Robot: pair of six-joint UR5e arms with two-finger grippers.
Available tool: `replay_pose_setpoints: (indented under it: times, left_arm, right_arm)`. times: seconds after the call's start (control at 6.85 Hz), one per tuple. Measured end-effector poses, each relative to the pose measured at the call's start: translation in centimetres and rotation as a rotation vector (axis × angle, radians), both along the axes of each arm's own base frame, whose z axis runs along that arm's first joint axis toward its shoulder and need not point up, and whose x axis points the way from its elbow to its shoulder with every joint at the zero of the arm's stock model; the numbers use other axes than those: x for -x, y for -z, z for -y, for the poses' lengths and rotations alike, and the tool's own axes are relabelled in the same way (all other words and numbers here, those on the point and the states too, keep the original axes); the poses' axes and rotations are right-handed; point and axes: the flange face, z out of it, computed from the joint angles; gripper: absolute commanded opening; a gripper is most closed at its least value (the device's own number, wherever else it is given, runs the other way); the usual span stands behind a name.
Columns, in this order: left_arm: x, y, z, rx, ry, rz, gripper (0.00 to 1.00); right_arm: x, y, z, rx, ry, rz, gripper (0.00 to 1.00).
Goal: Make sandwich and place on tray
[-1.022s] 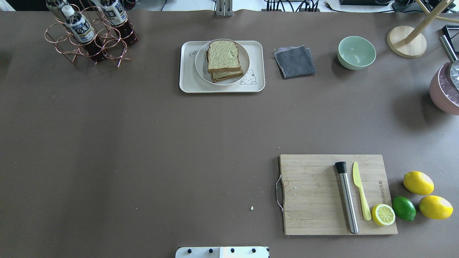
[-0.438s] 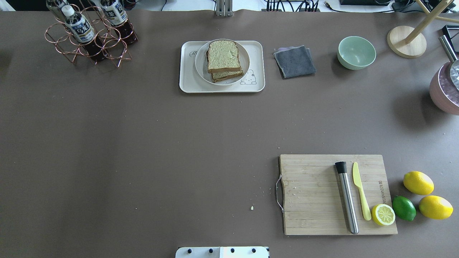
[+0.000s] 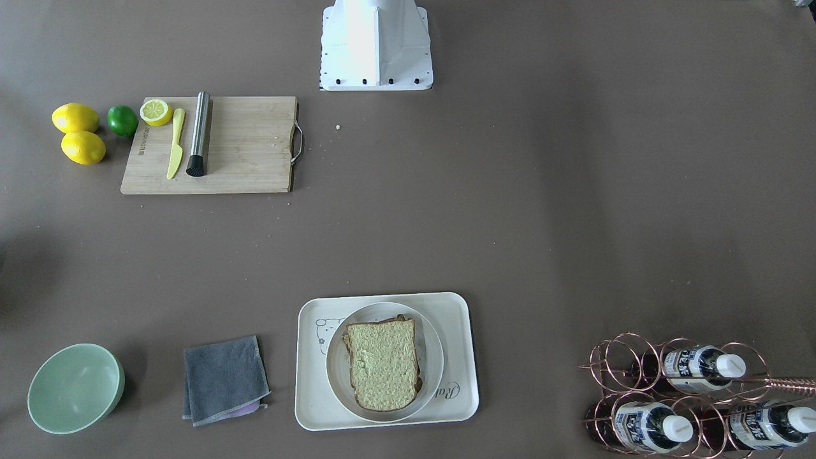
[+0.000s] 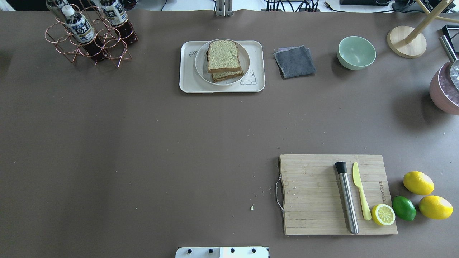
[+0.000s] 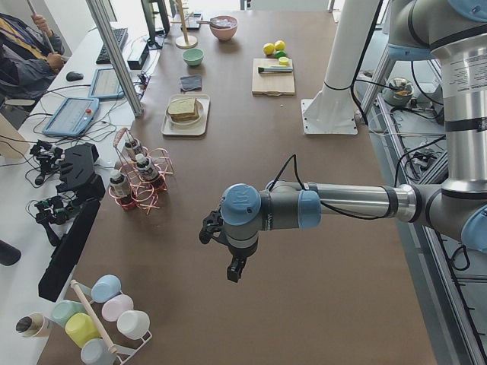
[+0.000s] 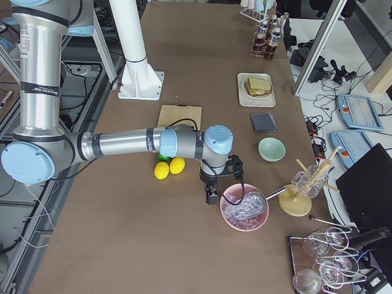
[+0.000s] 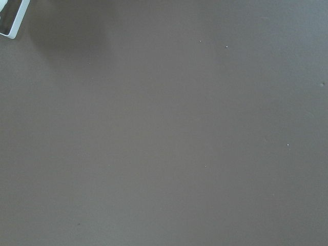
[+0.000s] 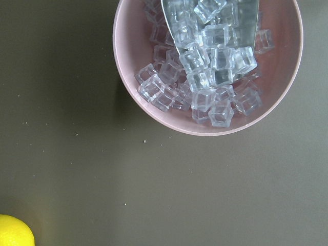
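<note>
Since the sandwich [image 4: 224, 59] sits stacked on the round plate [image 4: 200, 70], itself inside the tray [image 4: 186, 84], the task looks done. The next move likely calls only for staying clear. Left fingers [image 5: 235, 268] hang over bare tabletop [image 4: 143, 143], well apart from it; right fingers [image 6: 212, 196] hang beside the pink ice bowl [image 6: 245, 211]. Released or clenched: cannot tell.

We see the tray [image 4: 186, 84] flanked in the overhead view: the bottle rack [image 4: 89, 39] stands well apart at 9 o'clock, the cloth [image 4: 294, 61] near at 3 o'clock, and the bowl [image 4: 356, 52] beyond it. From 6 o'clock, bare table [image 4: 143, 150] leads straight in. The cutting board [image 4: 312, 195] sits well apart at 5 o'clock.
</note>
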Motion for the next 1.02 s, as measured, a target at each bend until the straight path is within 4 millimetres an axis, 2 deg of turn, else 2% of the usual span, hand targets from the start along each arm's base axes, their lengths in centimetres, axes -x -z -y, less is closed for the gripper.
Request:
replay_pose_setpoints:
  times: [0.44,1.02]
  left_arm:
    - [1.1,0.9,-0.1,-0.011,0.037,-0.023,0.97]
    - [1.8,1.7,-0.4,-0.044,0.055,-0.019,0.97]
  right_arm:
    - [-0.4,0.3,0.4,-0.002,-0.012,0.004,1.00]
    - [-2.0,0.8,0.5,-0.020,-0.050,-0.001,1.00]
